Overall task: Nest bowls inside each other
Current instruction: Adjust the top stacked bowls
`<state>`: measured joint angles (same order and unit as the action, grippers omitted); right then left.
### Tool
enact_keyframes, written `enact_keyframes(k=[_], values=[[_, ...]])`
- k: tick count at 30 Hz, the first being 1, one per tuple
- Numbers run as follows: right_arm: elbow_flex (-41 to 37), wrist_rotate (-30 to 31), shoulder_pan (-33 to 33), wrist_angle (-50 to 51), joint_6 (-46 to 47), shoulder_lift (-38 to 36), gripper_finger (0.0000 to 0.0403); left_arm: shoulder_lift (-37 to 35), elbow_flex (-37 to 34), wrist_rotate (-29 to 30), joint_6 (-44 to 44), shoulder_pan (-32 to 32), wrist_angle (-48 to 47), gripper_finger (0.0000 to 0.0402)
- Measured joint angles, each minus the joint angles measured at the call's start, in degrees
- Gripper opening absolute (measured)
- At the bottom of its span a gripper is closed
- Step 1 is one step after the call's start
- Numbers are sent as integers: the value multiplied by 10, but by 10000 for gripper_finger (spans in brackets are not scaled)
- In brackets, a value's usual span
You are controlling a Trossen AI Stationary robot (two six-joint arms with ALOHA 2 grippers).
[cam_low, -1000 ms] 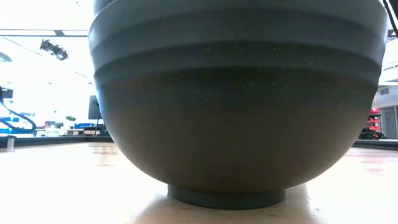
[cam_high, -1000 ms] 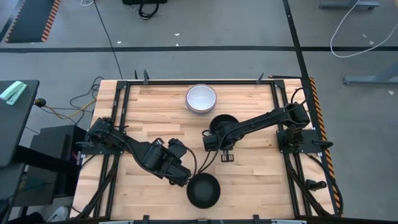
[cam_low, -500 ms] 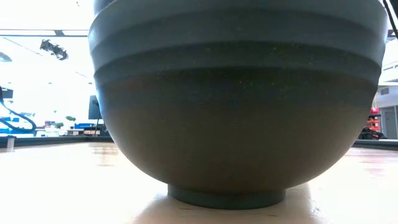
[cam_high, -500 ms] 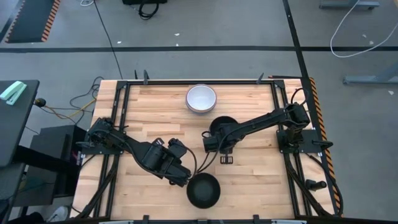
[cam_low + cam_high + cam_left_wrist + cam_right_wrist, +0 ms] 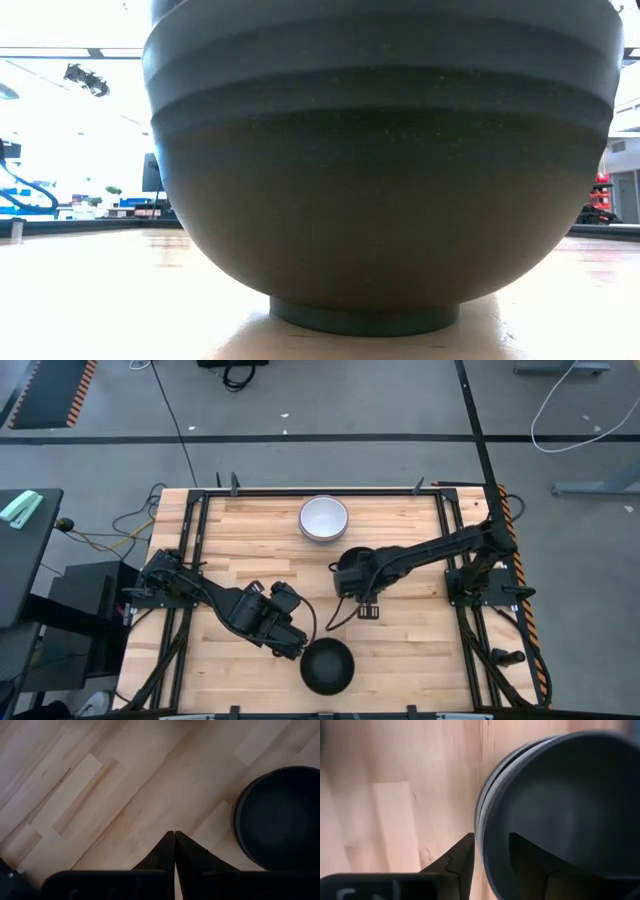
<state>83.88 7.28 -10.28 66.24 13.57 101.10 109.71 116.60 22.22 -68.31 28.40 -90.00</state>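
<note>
A stack of dark nested bowls stands on the table's middle right, its rims showing one over another in the right wrist view. My right gripper hovers open over the stack's near-left rim, one finger outside and one over the hollow, apart from it. A second dark bowl rests on its foot ring by the near edge. My left gripper is shut just left of it, above bare wood. A white bowl sits at the far middle.
Bare wood lies between the two dark bowls. Black frame rails run along the table's left and right sides. Bare wood spreads across the far left and the near right.
My right gripper has risen above the dark stack and shifted a little toward the table's right edge. The stack stays where it was. The near bowl and the white bowl have not moved.
</note>
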Motion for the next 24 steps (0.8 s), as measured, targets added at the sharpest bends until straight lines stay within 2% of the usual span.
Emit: enact_keyframes(k=[7,11,14,17,19,21,24], values=[[0,-3,36,-6,-11,-107,121,0,0,28,0,-7,0,19],[1,-2,101,-11,-34,-164,95,0,0,45,0,-12,0,28],[1,-20,171,-21,-69,-193,57,0,0,34,-1,-13,16,28],[1,-56,249,-37,-101,-204,17,0,0,-21,37,-14,85,20],[1,-76,299,-50,-131,-201,6,0,0,-44,68,-13,141,14],[1,-100,346,-63,-157,-189,12,1,0,-55,80,-13,166,10],[1,-143,410,-86,-176,-156,35,2,0,-55,55,-15,152,10]])
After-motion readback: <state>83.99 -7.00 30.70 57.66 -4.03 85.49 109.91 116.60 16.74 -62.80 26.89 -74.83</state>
